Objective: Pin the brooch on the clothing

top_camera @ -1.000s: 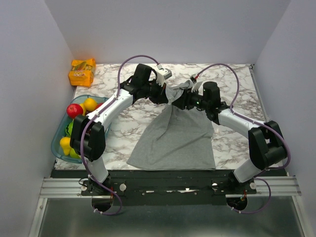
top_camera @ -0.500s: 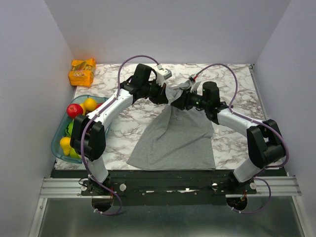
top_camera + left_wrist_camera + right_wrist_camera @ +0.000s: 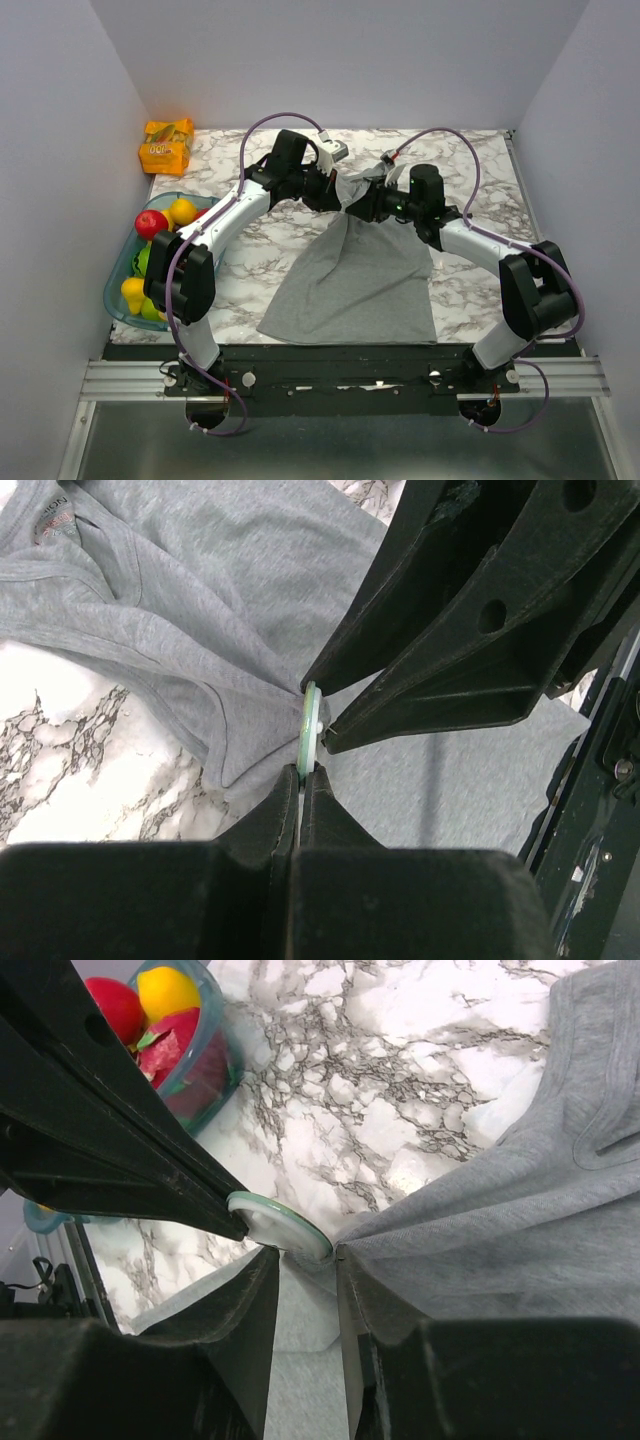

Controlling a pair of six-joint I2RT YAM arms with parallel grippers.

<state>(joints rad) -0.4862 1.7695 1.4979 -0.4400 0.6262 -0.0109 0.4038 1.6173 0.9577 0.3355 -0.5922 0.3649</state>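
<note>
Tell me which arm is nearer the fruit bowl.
Left. The left arm passes right beside the bowl. The right arm is on the other side of the top, well away from the bowl.

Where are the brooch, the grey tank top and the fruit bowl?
brooch (image 3: pixel 308 720), left wrist view, on its rim, seen edge-on.
grey tank top (image 3: pixel 350 285), top external view, on the middle of its body.
fruit bowl (image 3: pixel 110 292), top external view, on its left rim.
</note>
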